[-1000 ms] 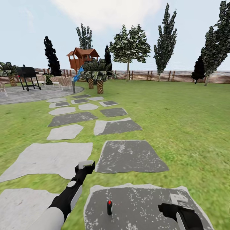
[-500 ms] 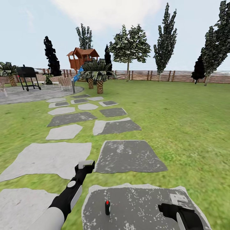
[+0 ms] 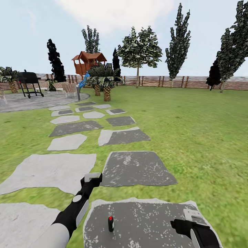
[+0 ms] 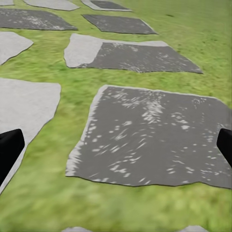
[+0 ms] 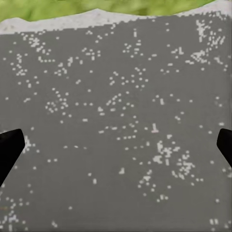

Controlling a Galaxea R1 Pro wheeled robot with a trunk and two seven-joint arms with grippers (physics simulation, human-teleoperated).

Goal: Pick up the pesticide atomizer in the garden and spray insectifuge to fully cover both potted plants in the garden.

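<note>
You are holding the left gripper (image 3: pixel 92 178) empty with its two black fingers spread wide apart. It is hanging over the grass edge between the pale grey paving slab (image 3: pixel 51 170) and the dark grey speckled paving slab (image 3: pixel 155 220) nearest the robot. You are likewise holding the right gripper (image 3: pixel 193 215) empty and spread wide, low over that same dark slab. The small black cylinder with a red cap (image 3: pixel 110 223), judged to be the pesticide atomizer, is standing on this slab between the two arms, apart from both and somewhat nearer the left arm. Its long axis is running vertically with the red cap uppermost; which way its nozzle is facing is too small to tell. You are working the pick-up step, and spraying is not yet begun. The next move is calling for one gripper to come level with the cylinder body, fingers on either side, closing without tipping it.
</note>
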